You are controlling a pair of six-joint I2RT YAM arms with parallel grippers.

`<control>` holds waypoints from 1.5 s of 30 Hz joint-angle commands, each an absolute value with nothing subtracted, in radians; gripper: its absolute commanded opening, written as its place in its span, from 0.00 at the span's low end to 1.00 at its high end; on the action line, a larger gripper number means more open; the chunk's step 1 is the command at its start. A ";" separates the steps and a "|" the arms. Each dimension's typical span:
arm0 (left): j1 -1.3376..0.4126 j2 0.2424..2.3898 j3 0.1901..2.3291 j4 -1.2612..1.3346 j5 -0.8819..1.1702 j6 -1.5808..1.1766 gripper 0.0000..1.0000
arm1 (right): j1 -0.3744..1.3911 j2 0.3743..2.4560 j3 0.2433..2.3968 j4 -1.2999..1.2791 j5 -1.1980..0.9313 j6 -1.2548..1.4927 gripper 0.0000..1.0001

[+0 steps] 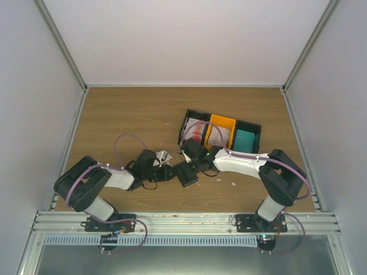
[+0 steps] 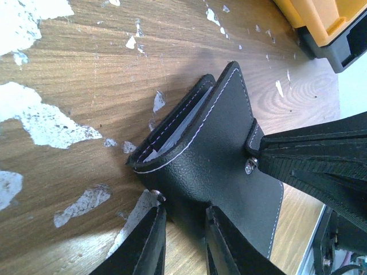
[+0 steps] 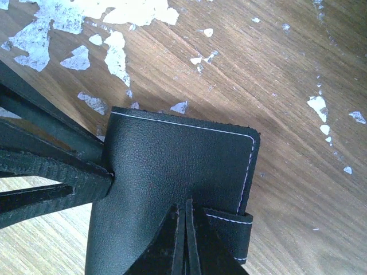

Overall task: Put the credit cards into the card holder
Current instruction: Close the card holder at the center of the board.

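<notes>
The card holder (image 2: pixel 229 137) is a black stitched wallet held half-folded just above the wood, seen in the top view (image 1: pixel 188 175) between the two arms. My left gripper (image 2: pixel 182 213) has its jaws set a little apart around the holder's lower edge. My right gripper (image 3: pixel 186 207) is pinched shut on the holder's cover near the strap, and comes in from the right in the left wrist view (image 2: pixel 257 153). A pale surface shows inside the fold; I cannot tell card from lining. Credit cards lie in the far trays: red-and-white (image 1: pixel 196 133), whitish (image 1: pixel 216 136) and teal (image 1: pixel 247 140).
A row of three trays stands at the back right: black (image 1: pixel 187 121), orange (image 1: pixel 223 120), black (image 1: pixel 256 127); the orange tray (image 2: pixel 321 23) also shows in the left wrist view. Small white scraps (image 3: pixel 117 48) dot the wooden table (image 1: pixel 126 114). Grey walls close in both sides.
</notes>
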State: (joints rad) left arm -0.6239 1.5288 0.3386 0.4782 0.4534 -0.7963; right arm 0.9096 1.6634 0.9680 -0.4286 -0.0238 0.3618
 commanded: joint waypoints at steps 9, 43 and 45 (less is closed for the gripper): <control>-0.627 1.561 0.352 0.432 0.405 -0.775 0.21 | 0.934 1.717 0.951 -0.469 -0.084 0.313 0.00; -0.627 1.572 0.369 0.387 0.394 -0.756 0.20 | 0.922 1.721 0.597 -0.222 -0.234 0.573 0.01; -0.627 1.575 0.375 0.384 0.393 -0.756 0.20 | 0.922 1.714 0.562 -0.185 -0.235 0.591 0.00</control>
